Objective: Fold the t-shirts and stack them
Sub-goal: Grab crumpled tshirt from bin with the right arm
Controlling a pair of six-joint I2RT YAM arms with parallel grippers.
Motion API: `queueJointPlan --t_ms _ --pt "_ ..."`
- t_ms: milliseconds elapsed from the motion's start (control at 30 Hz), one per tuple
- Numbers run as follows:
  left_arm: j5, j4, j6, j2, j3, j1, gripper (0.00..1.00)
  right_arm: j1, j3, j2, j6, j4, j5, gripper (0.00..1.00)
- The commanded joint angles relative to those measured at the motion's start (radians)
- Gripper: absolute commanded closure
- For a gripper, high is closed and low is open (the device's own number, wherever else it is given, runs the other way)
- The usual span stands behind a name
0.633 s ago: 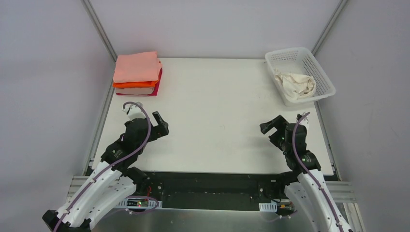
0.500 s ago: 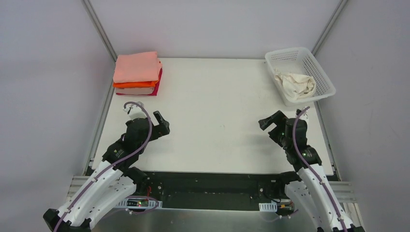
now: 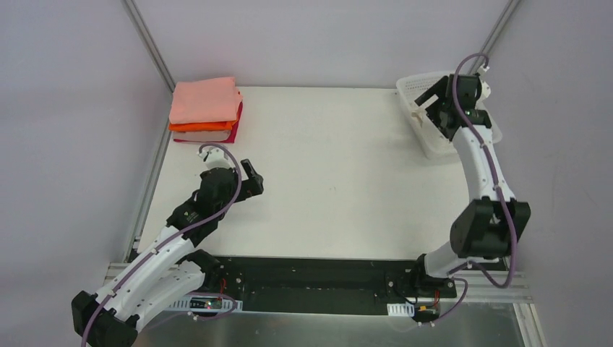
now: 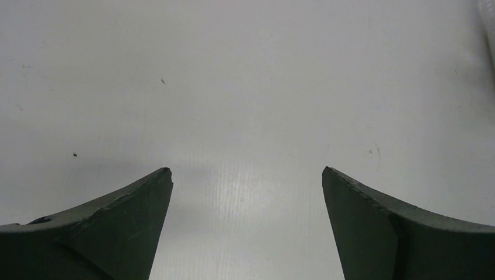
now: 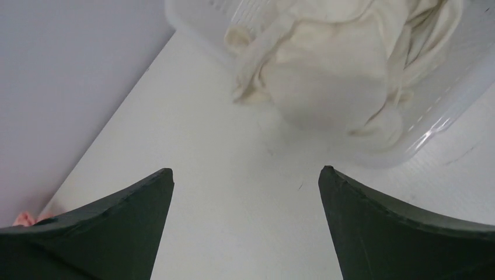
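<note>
Top external view: a white table (image 3: 332,166) is shown with both arms bolted at its near edge. A stack of folded cotton t-shirts (image 3: 206,110) is set in the far-left corner, with a salmon-pink shirt (image 3: 204,100) on top, an orange shirt (image 3: 201,126) under it, and a crimson-red shirt (image 3: 236,121) at the bottom; a thin white layer is seen between the orange and the red. A white plastic lattice basket (image 3: 426,78) is placed at the far-right corner.

The left gripper (image 3: 253,181) is held low over the left half of the table, near the stack but apart from it. In the left wrist view its fingers are spread wide and only bare table is seen between them (image 4: 247,172); nothing is gripped.

The right gripper (image 3: 434,107) is extended to the basket and covers most of it from above. In the right wrist view its fingers are likewise spread wide and empty (image 5: 245,170), with bare table framed between the tips. Just ahead, a crumpled cream-white t-shirt (image 5: 333,64) is seen lying inside the basket (image 5: 432,125), untouched by the fingers.
</note>
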Motion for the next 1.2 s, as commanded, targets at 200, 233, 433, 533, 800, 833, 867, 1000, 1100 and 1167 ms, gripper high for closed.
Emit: queueJointPlan --t_ms 200,233,433,533,800,833,867,1000,1100,1167 --pt "-0.020 0.073 0.037 0.049 -0.008 -0.003 0.00 -0.188 0.585 0.510 -0.119 -0.371 0.088 0.01" --pt "-0.022 0.076 0.036 0.055 -0.008 -0.003 0.00 -0.197 0.602 0.540 -0.124 -0.375 0.067 0.01" --pt "-0.028 0.078 0.038 0.089 0.001 -0.003 0.00 -0.229 0.703 0.717 -0.096 -0.398 0.006 0.01" --pt "-0.037 0.078 0.036 0.092 0.002 -0.003 0.00 -0.233 0.722 0.784 -0.072 -0.388 -0.006 0.01" --pt "-0.048 0.077 0.038 0.072 -0.004 -0.003 0.00 -0.240 0.684 0.854 -0.022 -0.249 -0.131 0.24" --pt "-0.047 0.076 0.038 0.069 -0.005 -0.003 0.00 -0.242 0.676 0.848 -0.013 -0.230 -0.147 0.39" --pt "-0.047 0.075 0.038 0.064 -0.004 -0.003 0.00 -0.243 0.667 0.838 -0.005 -0.207 -0.163 0.60" --pt "-0.043 0.071 0.036 0.031 -0.012 -0.003 0.00 -0.244 0.656 0.754 0.009 -0.152 -0.221 1.00" --pt "-0.034 0.067 0.031 -0.003 -0.020 -0.003 0.00 -0.244 0.672 0.668 0.008 -0.151 -0.233 1.00" --pt "-0.025 0.061 0.026 -0.029 -0.027 -0.003 0.00 -0.244 0.679 0.597 0.004 -0.151 -0.247 1.00"
